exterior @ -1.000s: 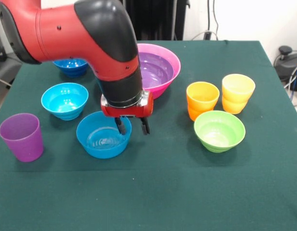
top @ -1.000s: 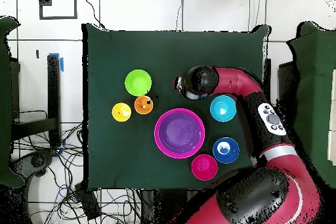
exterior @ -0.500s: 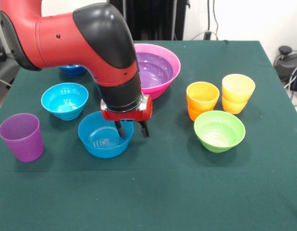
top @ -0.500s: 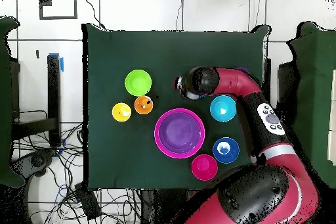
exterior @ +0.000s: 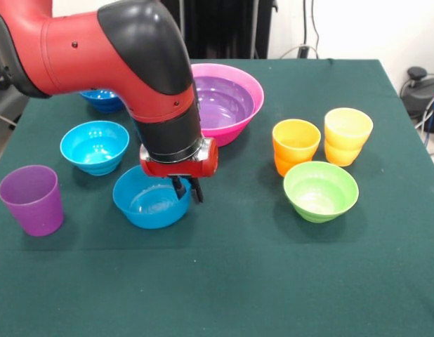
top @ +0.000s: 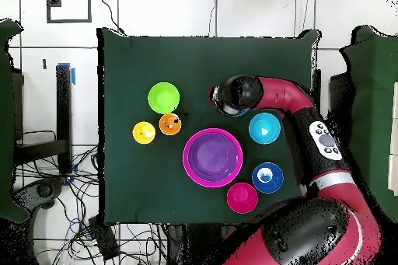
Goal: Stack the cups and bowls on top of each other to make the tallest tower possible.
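My gripper point(exterior: 187, 189) is shut on the right rim of the mid blue bowl point(exterior: 148, 203), which sits on the table. The large purple bowl point(exterior: 227, 104) is nested in the big hot-pink bowl point(exterior: 253, 105) behind it; this is the tower's base point(top: 212, 157). The cyan bowl point(exterior: 94, 145), dark blue bowl point(exterior: 103, 100) and purple cup point(exterior: 31, 199) are at the left. The orange cup point(exterior: 296, 144), yellow cup point(exterior: 347, 135) and lime green bowl point(exterior: 320, 190) are at the right. The small red-pink bowl point(top: 242, 197) shows only in the overhead view.
The arm point(exterior: 133, 63) reaches over the table's left half and hides part of the dark blue bowl. The green cloth point(exterior: 238, 281) covers the table to its edges. Cables lie on the floor beside the table point(top: 47, 192).
The fingers have closed from wide apart onto the blue bowl's right rim. The arm and the bowl have shifted slightly to the left in the front view.
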`<state>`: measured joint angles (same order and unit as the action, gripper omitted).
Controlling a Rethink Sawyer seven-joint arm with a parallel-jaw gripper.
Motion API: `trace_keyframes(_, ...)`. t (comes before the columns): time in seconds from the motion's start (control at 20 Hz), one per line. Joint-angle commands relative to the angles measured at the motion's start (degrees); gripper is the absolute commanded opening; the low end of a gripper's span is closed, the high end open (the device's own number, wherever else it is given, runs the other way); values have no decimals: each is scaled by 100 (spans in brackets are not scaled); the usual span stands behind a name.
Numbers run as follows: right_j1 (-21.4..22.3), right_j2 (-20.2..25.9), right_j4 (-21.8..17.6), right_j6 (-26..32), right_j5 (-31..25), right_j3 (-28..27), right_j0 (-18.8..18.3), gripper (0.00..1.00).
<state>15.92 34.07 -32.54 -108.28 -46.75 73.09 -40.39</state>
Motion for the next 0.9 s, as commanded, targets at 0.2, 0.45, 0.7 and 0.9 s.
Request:
trace_keyframes(0.2, -334, 198, -537, 1637, 340, -145, 25, 0)
trace_keyframes(0.45, -303, 205, -675, 1682, 441, -207, 76, 0)
trace_keyframes(0.7, -240, 98, -705, 1330, 430, -70, 138, 0)
trace_keyframes(0.9, -126, 64, -686, 1249, 336, -12, 171, 0)
